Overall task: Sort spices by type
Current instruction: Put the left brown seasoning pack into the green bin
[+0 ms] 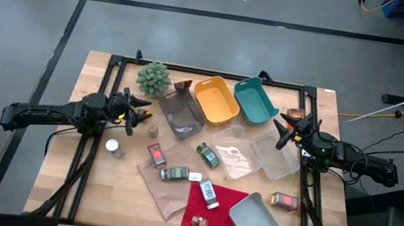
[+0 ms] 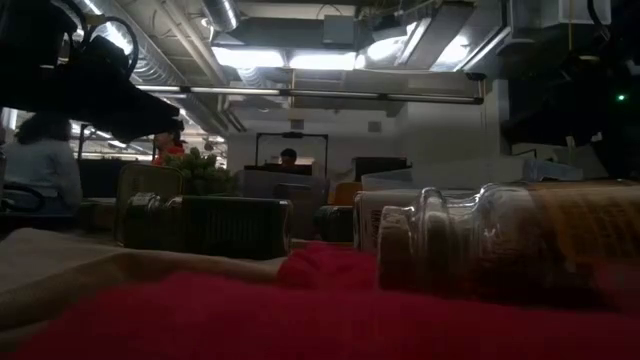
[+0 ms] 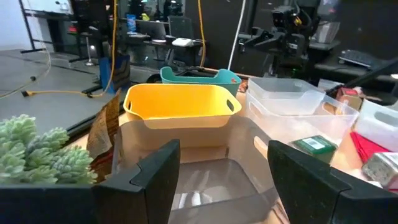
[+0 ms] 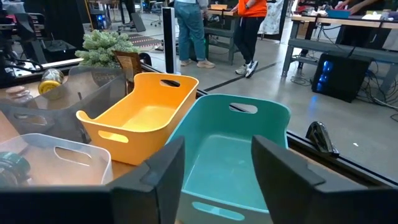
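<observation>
Sorting at an early stage. Most spice containers lie loose at mid-counter (image 1: pixel 96 193): a red tin (image 1: pixel 156 154), a green-capped jar (image 1: pixel 209 155), a dark jar (image 1: pixel 174 174), a white jar (image 1: pixel 209 194) on the red cloth (image 1: pixel 220 211), a small jar (image 1: pixel 200 223) near its front edge, a white-capped jar (image 1: pixel 112 147) and a small brown jar (image 1: pixel 153 131) on the left, and a brown jar (image 1: pixel 285 201) on the right. One further tin (image 1: pixel 295 113) sits at the far right corner. The yellow tray (image 1: pixel 216 101) and teal tray (image 1: pixel 256 101) appear empty.

Right hand (image 1: pixel 288 131): raised beside the teal tray, fingers (image 4: pixel 158 171) apart, holding nothing; its wrist view looks into the teal tray.

Left hand (image 1: pixel 137 110): hovering near the plant (image 1: pixel 154 78) at the smoky tray (image 1: pixel 182 114), fingers (image 3: pixel 155 171) wide, empty.

Judged step: between picks. The next move likely calls for either hand to descend over one loose jar, straddle it and close, then carry it to a tray.
</observation>
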`<state>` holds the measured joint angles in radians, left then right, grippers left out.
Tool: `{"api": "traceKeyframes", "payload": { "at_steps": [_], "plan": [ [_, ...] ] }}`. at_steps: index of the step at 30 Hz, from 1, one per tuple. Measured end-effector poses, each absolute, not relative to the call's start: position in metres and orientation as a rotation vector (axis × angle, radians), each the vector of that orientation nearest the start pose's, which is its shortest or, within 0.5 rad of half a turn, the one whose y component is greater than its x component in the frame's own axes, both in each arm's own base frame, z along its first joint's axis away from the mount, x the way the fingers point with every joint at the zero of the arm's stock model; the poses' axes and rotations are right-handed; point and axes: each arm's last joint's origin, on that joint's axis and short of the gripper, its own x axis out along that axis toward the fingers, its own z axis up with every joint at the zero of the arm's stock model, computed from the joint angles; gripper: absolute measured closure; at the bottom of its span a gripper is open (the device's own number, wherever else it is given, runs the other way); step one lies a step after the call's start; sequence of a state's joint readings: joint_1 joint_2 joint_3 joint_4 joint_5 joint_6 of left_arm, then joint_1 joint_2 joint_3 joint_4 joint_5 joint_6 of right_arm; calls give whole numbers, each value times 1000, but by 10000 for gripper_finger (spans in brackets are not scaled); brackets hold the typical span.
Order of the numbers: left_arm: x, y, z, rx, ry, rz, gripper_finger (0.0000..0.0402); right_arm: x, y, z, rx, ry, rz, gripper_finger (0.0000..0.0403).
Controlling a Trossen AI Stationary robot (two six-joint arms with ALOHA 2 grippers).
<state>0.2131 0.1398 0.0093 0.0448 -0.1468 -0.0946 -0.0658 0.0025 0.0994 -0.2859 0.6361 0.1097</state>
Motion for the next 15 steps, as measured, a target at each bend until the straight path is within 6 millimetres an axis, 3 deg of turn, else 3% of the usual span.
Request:
{"api": "traceKeyframes", "payload": {
  "at_steps": [9, 15],
  "plan": [
    [101, 27, 182, -95, -166, 378, 174, 82, -23, 171, 50, 146, -709, 209],
    [104, 30, 201, -76, -178, 450, 174, 82, -23, 171, 50, 146, -709, 209]
  ]
}}
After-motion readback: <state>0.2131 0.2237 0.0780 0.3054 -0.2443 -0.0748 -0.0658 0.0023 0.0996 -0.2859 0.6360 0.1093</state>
